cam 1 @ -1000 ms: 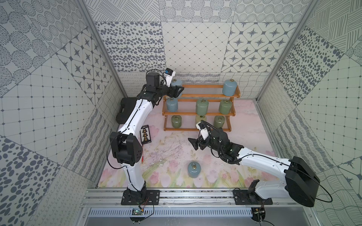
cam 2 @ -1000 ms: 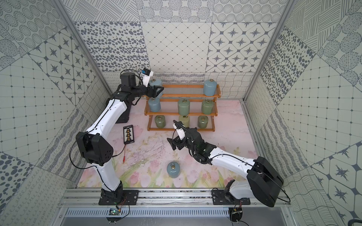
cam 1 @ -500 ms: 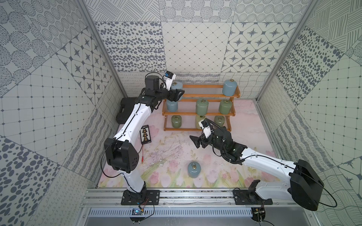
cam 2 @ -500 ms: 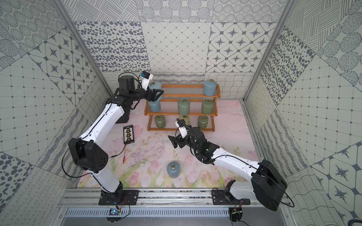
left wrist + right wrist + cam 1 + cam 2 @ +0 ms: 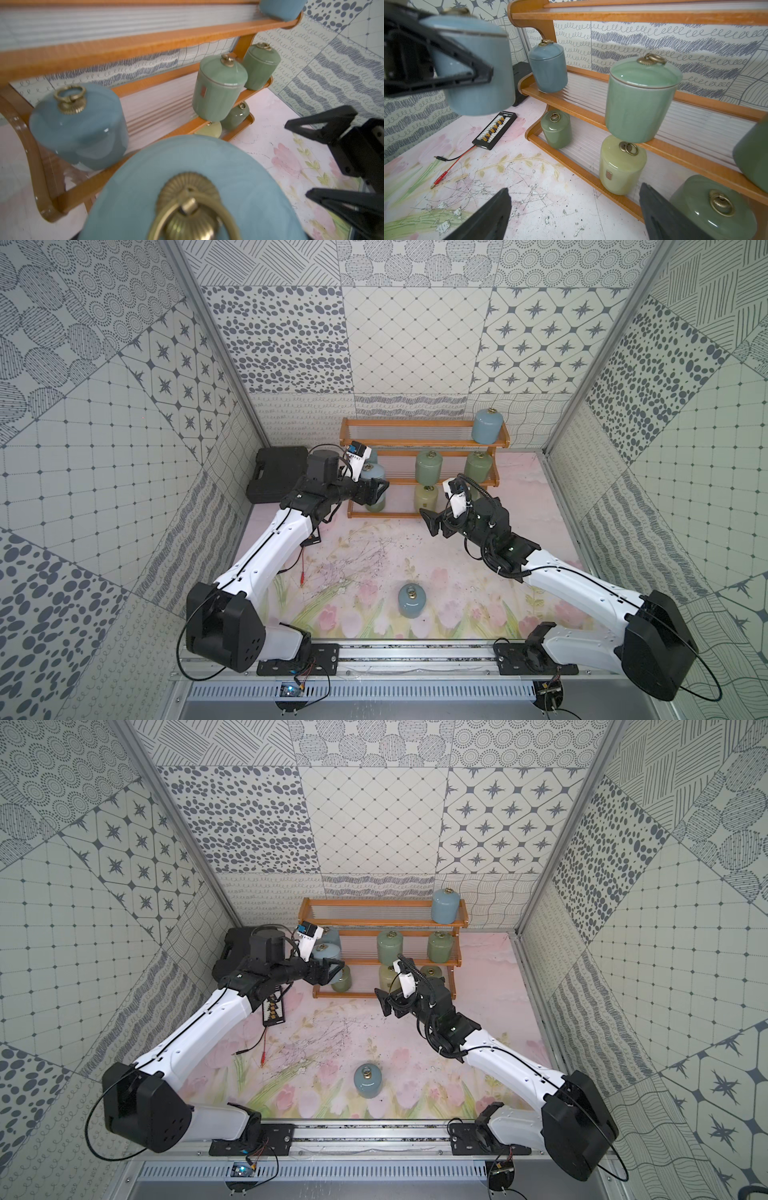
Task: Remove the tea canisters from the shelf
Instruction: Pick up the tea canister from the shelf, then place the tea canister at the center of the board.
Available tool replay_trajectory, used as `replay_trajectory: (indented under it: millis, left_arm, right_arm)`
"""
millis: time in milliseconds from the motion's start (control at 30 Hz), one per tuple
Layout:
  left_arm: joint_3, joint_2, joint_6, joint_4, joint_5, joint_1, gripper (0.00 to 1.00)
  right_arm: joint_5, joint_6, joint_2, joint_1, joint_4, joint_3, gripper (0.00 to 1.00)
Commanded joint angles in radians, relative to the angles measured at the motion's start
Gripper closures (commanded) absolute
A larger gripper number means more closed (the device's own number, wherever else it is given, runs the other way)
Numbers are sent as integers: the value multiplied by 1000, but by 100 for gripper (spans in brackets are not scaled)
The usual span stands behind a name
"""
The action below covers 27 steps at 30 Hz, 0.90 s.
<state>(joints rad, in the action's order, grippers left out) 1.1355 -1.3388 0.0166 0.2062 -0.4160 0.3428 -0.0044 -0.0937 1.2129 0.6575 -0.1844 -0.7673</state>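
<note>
The stepped wooden shelf is carrying seven tea canisters: one light blue on top, one blue and two sage green in the middle, and two green flanking the cream canister below. The left gripper is clamping a held blue canister in the air just off the shelf's end. The right gripper is gaping wide and empty near the bottom tier. Another, the set-down canister, is standing on the floral mat. By my count two are off and seven are waiting. The right wrist view is showing a finger against the held jar's wall, while the left wrist view is giving only its lid and brass ring.
</note>
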Motion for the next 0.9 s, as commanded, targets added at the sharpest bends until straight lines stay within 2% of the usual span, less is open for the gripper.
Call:
replay_trajectory:
  millis: [0, 300, 500, 667, 867]
  left_arm:
    - [-158, 122, 62, -264, 78, 39, 44]
    - [-334, 239, 73, -314, 169, 98, 44]
    - [-413, 287, 85, -281, 285, 145, 44]
    - [-585, 371, 123, -380, 379, 228, 45]
    - [-689, 439, 142, -404, 486, 346, 45]
  right_arm:
    - [-22, 7, -38, -20, -18, -22, 0]
    - [-39, 56, 4, -75, 34, -124, 0]
    - [-7, 41, 12, -114, 59, -162, 0]
    - [9, 57, -15, -129, 32, -122, 0]
    - [5, 39, -83, -133, 30, -63, 0]
